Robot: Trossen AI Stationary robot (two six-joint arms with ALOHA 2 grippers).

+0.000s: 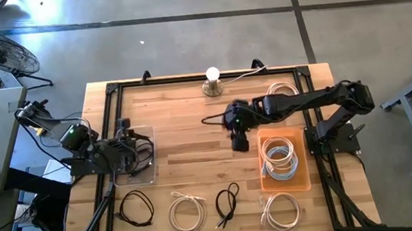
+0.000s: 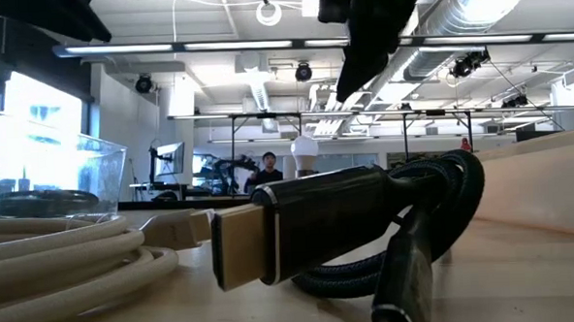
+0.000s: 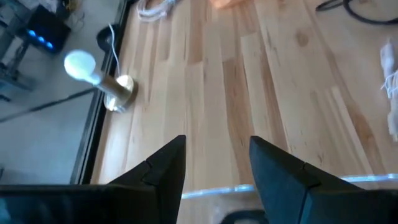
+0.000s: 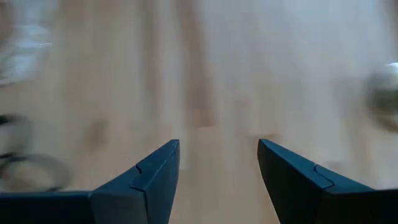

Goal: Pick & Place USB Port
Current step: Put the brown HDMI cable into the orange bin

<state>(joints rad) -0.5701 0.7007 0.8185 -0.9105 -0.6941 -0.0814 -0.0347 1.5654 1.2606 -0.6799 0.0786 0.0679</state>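
- Presently, left pincer [image 1: 135, 154] stands part open and empty above the clear tray [image 1: 149, 174], black cable [image 1: 142, 146] inside.
- Right pincer [image 1: 239, 141] part open, empty, over bare tabletop [image 1: 185, 133] beside the orange bin [image 1: 303, 183].

We see two dark arms, both matte black with chunky jointed segments. The left arm [image 1: 88, 146] has loose black cables looped behind its gripper and a small green-lit spot on one segment. The right arm [image 1: 318, 101] looks smoother, with rounded joint housings back from its gripper. Each gripper ends in two dark, blue-tinged wedge fingers [image 3: 158, 171] with flat faceted faces and angled tips [image 4: 149, 177]. We can't make out any screws or markings.
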